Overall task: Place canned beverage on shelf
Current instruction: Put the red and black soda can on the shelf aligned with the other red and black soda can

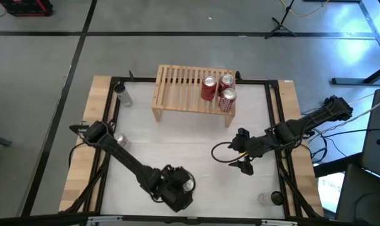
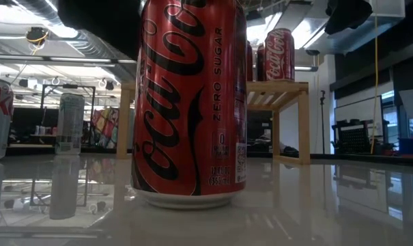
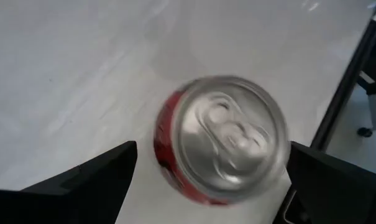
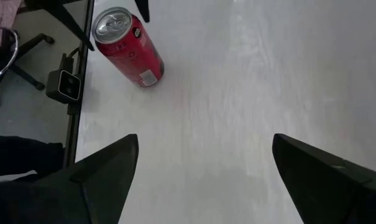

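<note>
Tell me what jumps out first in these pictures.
A red cola can fills the low view, standing upright on the white table near its front edge. The left gripper hangs open right above it, one finger to each side of its silver top. Farther back, three more red cans cluster at the right end of the wooden shelf.

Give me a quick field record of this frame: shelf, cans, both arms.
shelf: light-wood rack at the table's far edge, slatted top
cans on shelf: three red cans clustered at its right end
target can: red Zero Sugar can upright on the table, near front edge
left gripper: above that can, jaws open either side of it, not gripping
right gripper: over the right-centre of the table, jaws open, empty
other cans: silver can left of the shelf
</note>
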`<action>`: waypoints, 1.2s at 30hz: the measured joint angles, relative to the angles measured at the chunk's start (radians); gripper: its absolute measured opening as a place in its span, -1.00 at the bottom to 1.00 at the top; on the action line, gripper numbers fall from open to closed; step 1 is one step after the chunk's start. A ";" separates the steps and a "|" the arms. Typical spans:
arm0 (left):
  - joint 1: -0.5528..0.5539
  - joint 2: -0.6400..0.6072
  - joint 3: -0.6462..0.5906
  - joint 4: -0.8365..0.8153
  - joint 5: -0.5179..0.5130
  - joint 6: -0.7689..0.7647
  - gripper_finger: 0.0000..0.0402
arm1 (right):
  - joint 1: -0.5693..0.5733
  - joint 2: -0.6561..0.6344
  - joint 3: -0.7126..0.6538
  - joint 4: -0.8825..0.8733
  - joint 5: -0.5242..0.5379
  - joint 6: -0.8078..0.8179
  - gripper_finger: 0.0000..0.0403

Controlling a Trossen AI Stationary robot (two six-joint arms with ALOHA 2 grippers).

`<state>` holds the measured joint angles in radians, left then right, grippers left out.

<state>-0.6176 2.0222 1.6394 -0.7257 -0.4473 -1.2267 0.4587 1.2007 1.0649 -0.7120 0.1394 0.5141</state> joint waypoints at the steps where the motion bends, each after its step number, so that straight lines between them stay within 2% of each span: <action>1: -0.005 0.000 0.000 0.001 -0.010 0.003 0.96 | 0.000 0.000 0.000 0.001 0.000 0.001 0.78; 9: -0.044 0.009 -0.029 0.017 -0.179 0.002 0.96 | 0.000 0.000 0.000 0.004 -0.001 0.004 0.78; 17: -0.084 0.010 -0.208 0.327 -0.287 -0.027 0.96 | 0.000 0.000 0.000 0.005 -0.001 0.016 0.78; 22: -0.075 0.009 -0.288 0.400 -0.355 -0.020 0.96 | 0.000 0.000 0.000 0.005 -0.001 0.016 0.78; 30: -0.031 0.010 -0.305 0.437 -0.355 0.057 0.93 | 0.000 0.000 0.000 0.004 -0.001 0.031 0.78; 36: 0.016 0.010 -0.304 0.452 -0.338 0.082 0.68 | 0.000 0.000 0.000 0.004 -0.002 0.040 0.78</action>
<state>-0.6015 2.0319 1.3350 -0.2734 -0.7853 -1.1446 0.4590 1.2007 1.0645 -0.7078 0.1379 0.5544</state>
